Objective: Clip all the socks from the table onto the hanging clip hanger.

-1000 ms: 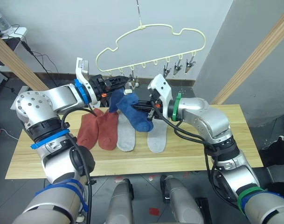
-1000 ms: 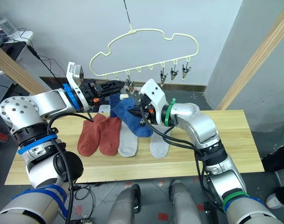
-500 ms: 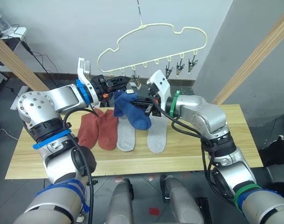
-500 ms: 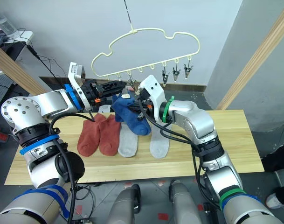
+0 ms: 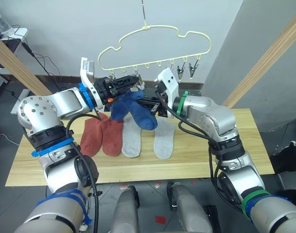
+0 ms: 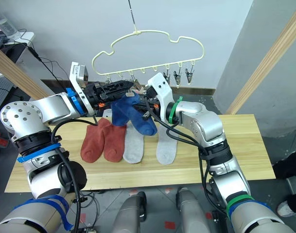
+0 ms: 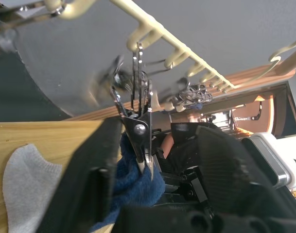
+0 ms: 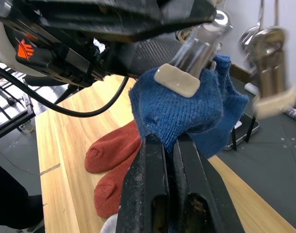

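The pale yellow clip hanger (image 5: 152,41) hangs above the table (image 5: 245,145). My left gripper (image 5: 130,83) is open, its fingers (image 7: 94,174) standing on either side of a metal clip (image 7: 138,128) at the hanger's left end. That clip's pad (image 8: 179,80) presses on a blue sock (image 5: 140,115), on which my right gripper (image 8: 165,141) is shut from below. More blue fabric (image 5: 119,109) hangs beside it; I cannot tell what holds it. Two rust-red socks (image 5: 101,136) and two grey socks (image 5: 163,138) lie side by side on the table.
Several empty clips (image 5: 186,68) hang at the hanger's right end. Pale wooden poles slant at the left (image 5: 16,63) and at the right (image 5: 269,53). Cables (image 5: 45,63) lie on the floor behind the table. The table's right end is bare wood.
My left gripper's fingers have spread apart around the clip. My right gripper still holds the blue sock up to the clip. The hanger has swung slightly left.
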{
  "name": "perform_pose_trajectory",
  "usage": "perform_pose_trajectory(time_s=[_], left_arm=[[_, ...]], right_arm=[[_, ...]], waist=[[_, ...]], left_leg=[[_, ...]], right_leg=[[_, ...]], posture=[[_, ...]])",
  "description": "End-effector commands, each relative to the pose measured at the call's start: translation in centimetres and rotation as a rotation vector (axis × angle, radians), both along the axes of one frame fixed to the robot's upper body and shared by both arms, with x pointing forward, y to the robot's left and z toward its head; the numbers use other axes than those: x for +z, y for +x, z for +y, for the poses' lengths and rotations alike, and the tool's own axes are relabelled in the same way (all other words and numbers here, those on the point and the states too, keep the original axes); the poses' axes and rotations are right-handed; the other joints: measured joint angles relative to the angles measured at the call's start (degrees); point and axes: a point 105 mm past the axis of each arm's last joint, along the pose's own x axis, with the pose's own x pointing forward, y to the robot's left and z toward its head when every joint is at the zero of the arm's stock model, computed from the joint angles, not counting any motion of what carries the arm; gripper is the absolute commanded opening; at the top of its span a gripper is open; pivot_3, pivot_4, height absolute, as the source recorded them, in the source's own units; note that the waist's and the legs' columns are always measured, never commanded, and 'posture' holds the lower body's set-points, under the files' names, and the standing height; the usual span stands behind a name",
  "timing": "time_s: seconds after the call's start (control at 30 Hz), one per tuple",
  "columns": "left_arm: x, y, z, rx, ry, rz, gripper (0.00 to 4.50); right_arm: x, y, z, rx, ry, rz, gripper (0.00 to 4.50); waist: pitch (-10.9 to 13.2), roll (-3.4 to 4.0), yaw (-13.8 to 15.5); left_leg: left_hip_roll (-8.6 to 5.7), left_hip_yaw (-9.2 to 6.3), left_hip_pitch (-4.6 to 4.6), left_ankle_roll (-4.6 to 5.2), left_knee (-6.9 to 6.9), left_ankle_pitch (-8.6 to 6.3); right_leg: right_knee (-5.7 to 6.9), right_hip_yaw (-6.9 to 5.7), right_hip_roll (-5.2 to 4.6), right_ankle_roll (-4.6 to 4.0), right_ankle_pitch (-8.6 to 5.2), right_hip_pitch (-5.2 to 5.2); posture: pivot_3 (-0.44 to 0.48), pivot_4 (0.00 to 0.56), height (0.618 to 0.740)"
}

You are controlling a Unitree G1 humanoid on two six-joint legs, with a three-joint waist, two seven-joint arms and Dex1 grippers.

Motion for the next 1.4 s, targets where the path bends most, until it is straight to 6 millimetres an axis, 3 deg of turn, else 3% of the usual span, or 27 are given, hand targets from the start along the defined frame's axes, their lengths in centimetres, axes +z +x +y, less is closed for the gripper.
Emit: perform_pose_trajectory(time_s=[0.03, 0.1, 0.17, 0.2, 0.37, 0.57, 0.6, 0.7, 0.8, 1.07, 1.3, 1.4], left_arm=[[1.0, -0.3, 0.6, 0.023, 0.058, -0.073, 3.87], [1.0, -0.7, 1.2, 0.055, 0.148, -0.116, 4.49], [0.7, -1.4, 1.6, 0.071, 0.255, -0.172, 4.49], [0.5, -1.7, 1.7, 0.078, 0.307, -0.204, 4.5], [-0.3, -1.7, 2.7, 0.181, 0.425, -0.318, 4.5], [-1.9, -1.0, 1.5, 0.227, 0.49, -0.397, 4.5], [-2.1, -1.1, 1.0, 0.214, 0.491, -0.414, 4.5], [-2.7, -1.4, 0.2, 0.208, 0.496, -0.472, 4.5], [-3.3, -1.3, 0.0, 0.246, 0.549, -0.561, 4.5], [-3.7, -0.9, -1.3, 0.31, 0.562, -0.694, 4.5], [-2.6, -0.1, -1.9, 0.38, 0.52, -0.758, 4.5], [-2.3, -0.1, -2.8, 0.366, 0.511, -0.831, 3.91]], right_arm=[[1.6, -0.4, 0.4, 0.018, 0.044, -0.036, 0.0], [1.5, -0.2, 0.6, 0.007, 0.037, -0.045, 0.0], [1.4, -0.2, 0.8, 0.009, 0.044, -0.045, 0.0], [1.3, -0.3, 1.0, 0.013, 0.047, -0.042, 0.53], [0.4, -0.4, 0.7, 0.01, 0.035, -0.038, 2.17], [-2.2, -1.3, -2.9, -0.058, -0.034, -0.027, 4.36], [-2.4, -1.4, -3.6, -0.075, -0.042, -0.032, 4.49], [-2.3, -2.3, -5.5, -0.095, -0.045, -0.065, 4.49], [-0.7, -3.2, -6.8, -0.114, 0.019, -0.098, 4.49], [1.1, -4.2, -8.2, -0.164, 0.02, -0.182, 4.49], [2.2, -4.8, -8.6, -0.168, 0.028, -0.197, 4.49], [3.0, -5.8, -8.1, -0.113, 0.048, -0.191, 4.5]], waist=[[0.0, 0.0, 0.0], [0.0, 0.0, -0.15], [0.0, 0.0, -0.24], [0.0, 0.0, -0.27], [0.0, 0.0, 0.14], [0.0, 0.0, 1.71], [0.0, 0.0, 1.73], [0.0, 0.0, 1.58], [0.0, 0.0, 1.36], [0.0, 0.0, 1.18], [0.0, -0.01, 1.16], [0.0, 0.0, 0.9]], left_leg=[[0.0, 0.0, 0.0, 0.0, 0.0, 0.0], [0.01, 0.0, 0.0, 0.0, -0.01, 0.0], [0.01, 0.05, 0.0, -0.01, -0.08, 0.0], [0.02, 0.04, 0.0, -0.01, -0.12, 0.0], [0.02, 0.04, 0.03, -0.03, -0.33, 0.01], [-0.08, 0.07, -0.06, -0.01, -0.36, 0.0], [-0.09, 0.06, -0.1, 0.0, -0.36, 0.0], [-0.08, 0.06, -0.15, 0.0, -0.36, 0.0], [-0.04, 0.04, -0.14, 0.0, -0.39, 0.0], [-0.02, 0.1, -0.01, 0.01, -0.36, 0.01], [-0.02, 0.1, -0.04, 0.02, -0.33, 0.01], [-0.02, 0.1, -0.04, 0.02, -0.33, 0.0]], right_leg=[[0.0, 0.0, 0.0, 0.0, 0.0, 0.0], [-0.01, 0.01, 0.0, 0.0, 0.0, -0.01], [0.0, 0.07, 0.0, 0.0, 0.0, -0.06], [-0.01, 0.06, 0.0, 0.0, 0.0, -0.07], [-0.04, 0.02, -0.02, -0.03, 0.0, -0.12], [-0.28, -0.01, -0.14, -0.02, -0.01, -0.08], [-0.3, -0.02, -0.15, -0.02, -0.01, -0.08], [-0.35, -0.01, -0.14, -0.02, -0.01, -0.11], [-0.34, -0.02, -0.11, -0.01, -0.01, -0.11], [-0.29, 0.08, -0.02, -0.01, -0.01, -0.04], [-0.32, 0.07, -0.02, -0.01, -0.01, -0.04], [-0.31, 0.07, -0.02, -0.01, -0.01, -0.04]], posture=[[-0.053, 0.313, 0.74], [-0.054, 0.313, 0.74], [-0.05, 0.313, 0.74], [-0.045, 0.314, 0.74], [-0.031, 0.313, 0.74], [-0.029, 0.312, 0.74], [-0.031, 0.31, 0.74], [-0.046, 0.311, 0.74], [-0.059, 0.305, 0.74], [-0.089, 0.306, 0.74], [-0.099, 0.308, 0.74], [-0.111, 0.312, 0.74]])
